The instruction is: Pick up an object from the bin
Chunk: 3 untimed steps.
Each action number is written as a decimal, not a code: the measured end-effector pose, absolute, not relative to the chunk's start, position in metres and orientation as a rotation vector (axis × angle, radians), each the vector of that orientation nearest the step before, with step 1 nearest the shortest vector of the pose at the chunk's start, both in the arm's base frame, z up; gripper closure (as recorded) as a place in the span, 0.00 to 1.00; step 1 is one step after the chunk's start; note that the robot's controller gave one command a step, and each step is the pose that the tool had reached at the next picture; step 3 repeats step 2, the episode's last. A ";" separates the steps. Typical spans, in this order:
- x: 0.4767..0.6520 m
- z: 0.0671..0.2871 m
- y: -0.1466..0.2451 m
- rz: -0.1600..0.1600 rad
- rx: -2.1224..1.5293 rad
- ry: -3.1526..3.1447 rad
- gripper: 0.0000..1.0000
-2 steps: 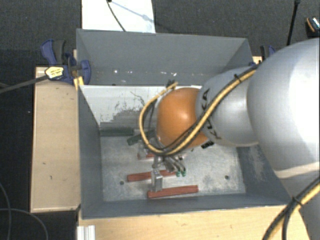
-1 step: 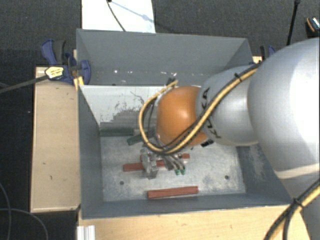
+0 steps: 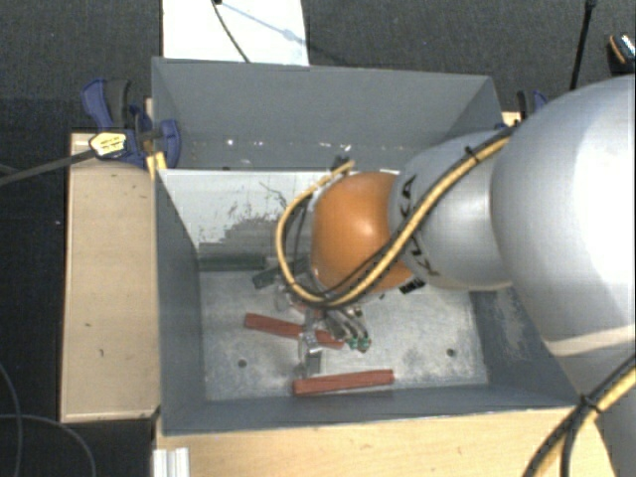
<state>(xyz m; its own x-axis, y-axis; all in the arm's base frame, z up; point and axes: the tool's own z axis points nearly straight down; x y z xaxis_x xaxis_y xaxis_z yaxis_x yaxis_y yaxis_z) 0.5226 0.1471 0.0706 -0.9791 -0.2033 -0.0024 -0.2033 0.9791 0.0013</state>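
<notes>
The gripper (image 3: 311, 354) hangs low over the floor of the bin (image 3: 184, 296), under the arm's orange cover (image 3: 348, 232) (cables loop round it). It is above a red-brown stick (image 3: 270, 324) lying aslant mid-floor. A second stick (image 3: 343, 382) lies flat nearer the front wall. Whether the gripper is wide or narrow cannot be told.
</notes>
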 end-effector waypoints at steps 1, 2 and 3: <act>0.522 0.070 0.147 0.003 -0.315 3.124 1.00; 0.536 0.222 0.154 0.004 -0.310 3.115 1.00; 0.536 0.222 0.154 0.004 -0.310 3.115 1.00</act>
